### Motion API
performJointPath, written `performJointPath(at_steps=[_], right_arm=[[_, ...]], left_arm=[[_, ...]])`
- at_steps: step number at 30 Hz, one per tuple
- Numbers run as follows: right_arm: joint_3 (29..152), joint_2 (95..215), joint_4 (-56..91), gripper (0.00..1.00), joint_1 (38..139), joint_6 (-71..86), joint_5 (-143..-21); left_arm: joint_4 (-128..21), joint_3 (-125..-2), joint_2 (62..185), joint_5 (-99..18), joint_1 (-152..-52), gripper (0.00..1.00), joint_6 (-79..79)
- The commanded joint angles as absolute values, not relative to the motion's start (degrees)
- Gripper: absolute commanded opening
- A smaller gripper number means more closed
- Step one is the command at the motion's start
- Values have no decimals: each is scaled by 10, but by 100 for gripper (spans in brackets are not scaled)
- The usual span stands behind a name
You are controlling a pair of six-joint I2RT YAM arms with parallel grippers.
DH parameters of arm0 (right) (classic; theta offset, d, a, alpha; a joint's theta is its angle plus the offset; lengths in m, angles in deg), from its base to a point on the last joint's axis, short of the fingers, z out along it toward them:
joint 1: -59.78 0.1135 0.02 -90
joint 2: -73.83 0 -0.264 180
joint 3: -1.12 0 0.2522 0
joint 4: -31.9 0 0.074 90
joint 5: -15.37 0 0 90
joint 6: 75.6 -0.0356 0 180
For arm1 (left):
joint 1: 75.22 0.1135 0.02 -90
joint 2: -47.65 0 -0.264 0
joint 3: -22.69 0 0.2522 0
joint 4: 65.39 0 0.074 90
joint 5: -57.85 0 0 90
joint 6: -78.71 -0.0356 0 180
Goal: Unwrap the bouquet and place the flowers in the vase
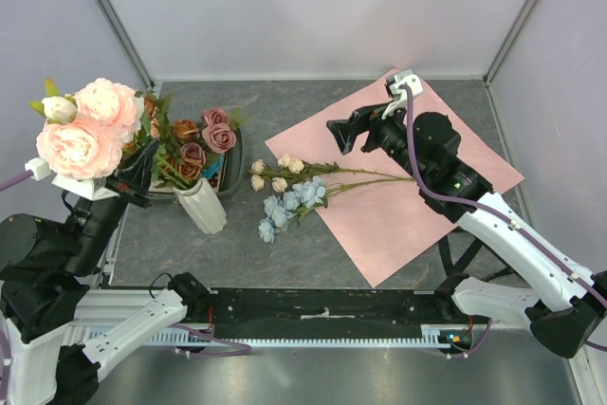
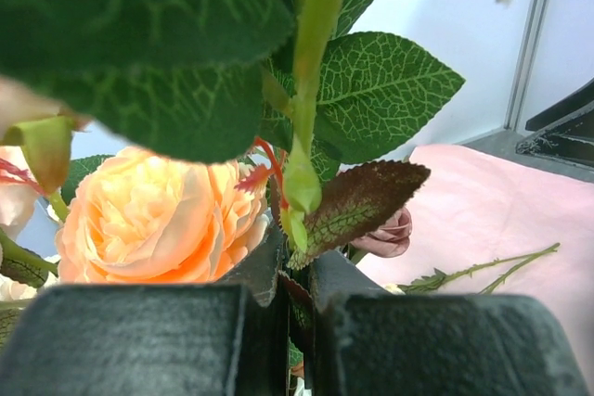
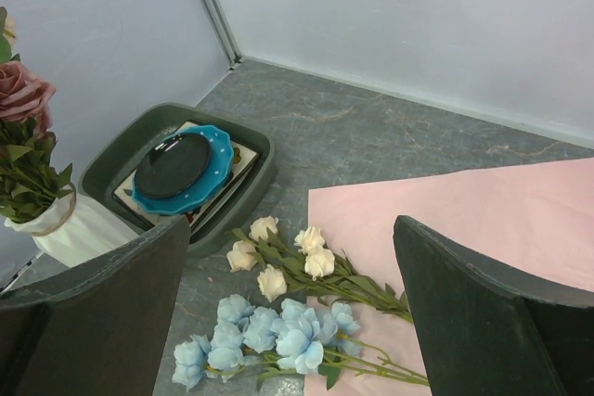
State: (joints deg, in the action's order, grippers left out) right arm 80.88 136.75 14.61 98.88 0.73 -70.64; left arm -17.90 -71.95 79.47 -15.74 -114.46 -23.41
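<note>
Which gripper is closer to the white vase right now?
Left. The left gripper, shut on a peach rose stem, sits just left of the vase; the right gripper hovers open over the pink paper.

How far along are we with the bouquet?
Done: the paper is spread flat, and dusty-pink roses stand in the vase. In hand: the left gripper is shut on the stem of the peach roses, held up left of the vase. Left: the cream flowers and blue flowers lie at the paper's edge. The right gripper hangs open above the paper, empty.
</note>
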Motion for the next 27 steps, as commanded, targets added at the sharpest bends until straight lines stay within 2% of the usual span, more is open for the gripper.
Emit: performJointPath(at_steps=[1, 12, 17, 19, 22, 25, 27], right_arm=[[804, 1360, 167, 98, 985, 11, -701], [796, 1364, 165, 98, 985, 9, -706], [786, 1377, 162, 98, 986, 19, -711], [773, 1387, 177, 98, 985, 42, -718], [710, 1417, 232, 98, 985, 162, -759], [697, 1467, 230, 98, 985, 182, -718], [702, 1497, 219, 98, 985, 200, -743]], left_arm=[[-194, -695, 787, -150, -1144, 2, -249], [-217, -574, 741, -89, -1144, 2, -192], [-229, -511, 696, -7, -1144, 4, -140], [-243, -474, 673, 12, -1144, 6, -129], [-260, -429, 652, 30, -1144, 8, -96], [-268, -390, 633, 32, -1144, 8, -71], [-267, -366, 629, 38, -1144, 9, -45]])
